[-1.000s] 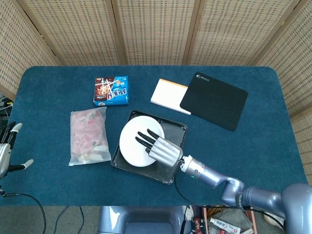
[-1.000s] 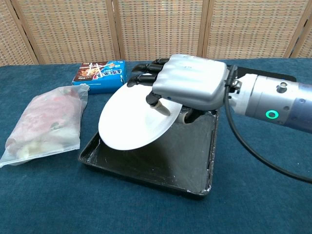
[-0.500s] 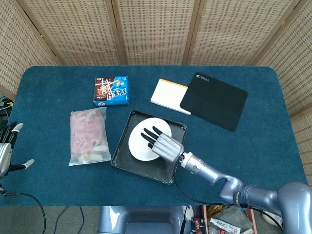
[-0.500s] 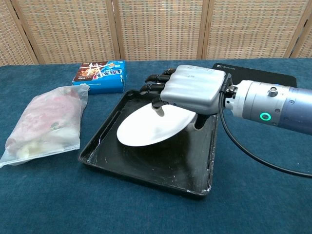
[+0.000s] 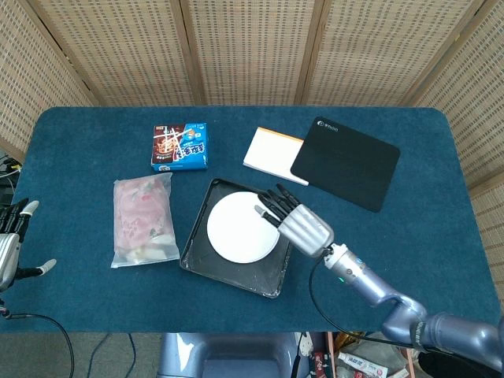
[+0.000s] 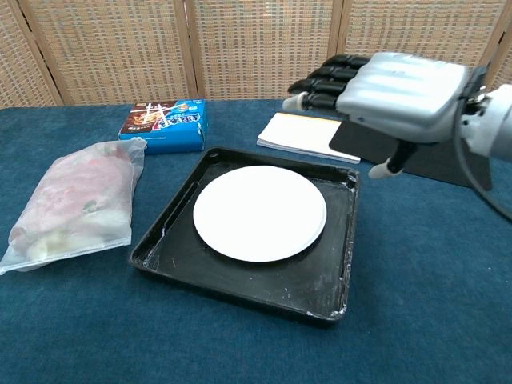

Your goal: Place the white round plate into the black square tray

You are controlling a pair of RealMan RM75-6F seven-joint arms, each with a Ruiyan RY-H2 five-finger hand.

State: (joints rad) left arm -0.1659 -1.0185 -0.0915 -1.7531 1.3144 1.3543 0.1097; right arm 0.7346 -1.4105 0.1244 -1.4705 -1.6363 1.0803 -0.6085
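The white round plate (image 5: 242, 228) (image 6: 260, 213) lies flat inside the black square tray (image 5: 201, 262) (image 6: 172, 232), in its middle. My right hand (image 5: 298, 221) (image 6: 392, 88) hovers above the tray's right rim, fingers spread, holding nothing and clear of the plate. My left hand (image 5: 11, 240) hovers at the table's far left edge, open and empty, far from the tray; the chest view does not show it.
A clear bag of food (image 5: 142, 220) (image 6: 72, 205) lies left of the tray. Behind are a blue snack box (image 5: 179, 146) (image 6: 164, 124), a white notepad (image 5: 272, 154) (image 6: 308, 136) and a black mouse pad (image 5: 345, 162).
My right hand set the tilted plate down flat in the tray, let go of it, then lifted and drew back to the right. The left hand stayed put.
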